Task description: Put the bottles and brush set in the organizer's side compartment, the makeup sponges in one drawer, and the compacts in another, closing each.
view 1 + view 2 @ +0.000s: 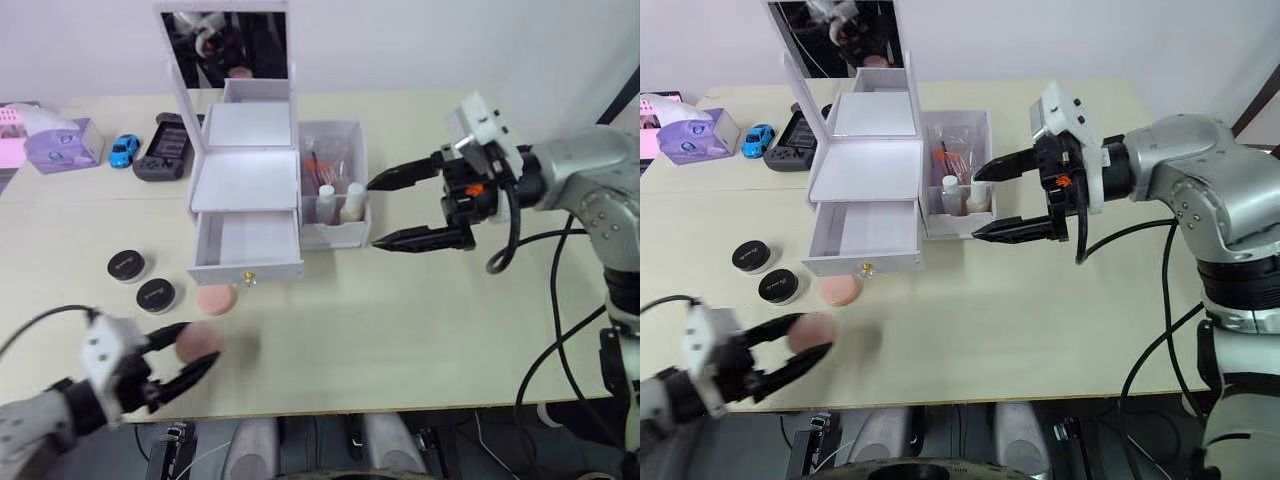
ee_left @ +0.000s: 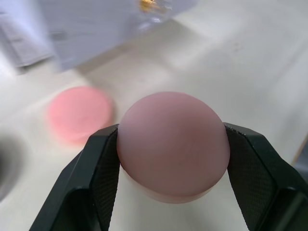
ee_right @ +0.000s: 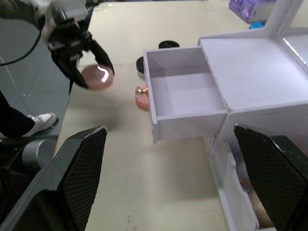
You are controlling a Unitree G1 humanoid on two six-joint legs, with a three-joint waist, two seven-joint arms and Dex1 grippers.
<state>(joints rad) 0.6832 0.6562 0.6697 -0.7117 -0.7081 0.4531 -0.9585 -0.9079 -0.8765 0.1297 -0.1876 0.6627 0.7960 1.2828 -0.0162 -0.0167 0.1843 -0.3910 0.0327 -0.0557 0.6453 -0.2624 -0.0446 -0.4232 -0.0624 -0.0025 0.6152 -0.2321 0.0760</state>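
Pinching one makeup sponge (image 2: 172,144) by its rim above the surface's near edge, the left gripper (image 1: 172,362) has its jaws closed on something that looks soft, light and squashy, while the right gripper (image 1: 400,208) hangs wide open beside the organizer (image 1: 245,180).

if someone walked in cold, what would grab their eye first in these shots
Likely the left hand near the table's front edge, shut on a pink makeup sponge, with a second pink sponge lying just in front of the open drawer of the white organizer. Next, the right hand, open, hovers beside the side compartment, where the bottles and brush set already sit.
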